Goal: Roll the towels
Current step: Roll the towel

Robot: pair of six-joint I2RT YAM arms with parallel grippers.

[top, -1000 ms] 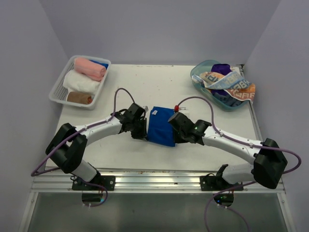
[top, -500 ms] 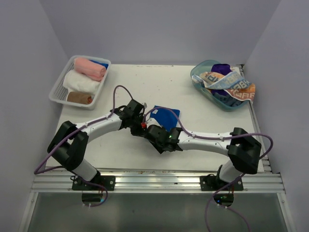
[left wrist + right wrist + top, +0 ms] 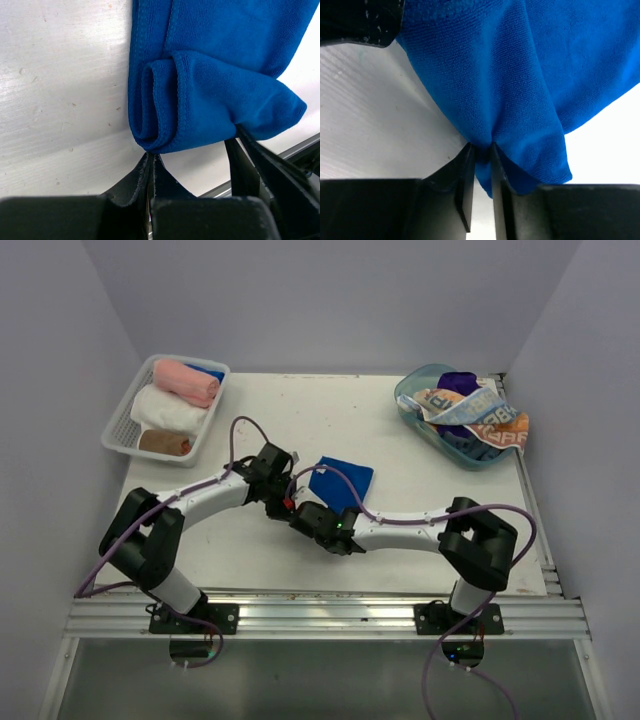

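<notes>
The royal blue towel [image 3: 341, 482] lies bunched and folded over at the table's middle. In the left wrist view it [image 3: 210, 95] shows a curled fold at its near edge. My left gripper [image 3: 283, 499] [image 3: 151, 154] is shut, its tips pinching that fold's lower edge. My right gripper [image 3: 306, 516] [image 3: 481, 150] is right beside it, shut on a pinch of the blue towel [image 3: 520, 75]. The printed "RABBIT" towel [image 3: 480, 415] and a purple towel [image 3: 459, 382] lie in the tub. Pink [image 3: 185, 381], white [image 3: 165, 410] and brown [image 3: 165, 443] rolled towels sit in the basket.
The white mesh basket [image 3: 120, 425] stands at the back left. The clear teal tub [image 3: 412, 400] stands at the back right, with cloth hanging over its rim. Both forearms cross low over the table's front middle, and their cables [image 3: 240, 430] arch above them.
My right gripper has swung left across the towel, carrying its right side over. The towel, already folded before, is now folded into a smaller bunch. My left gripper has shifted slightly.
</notes>
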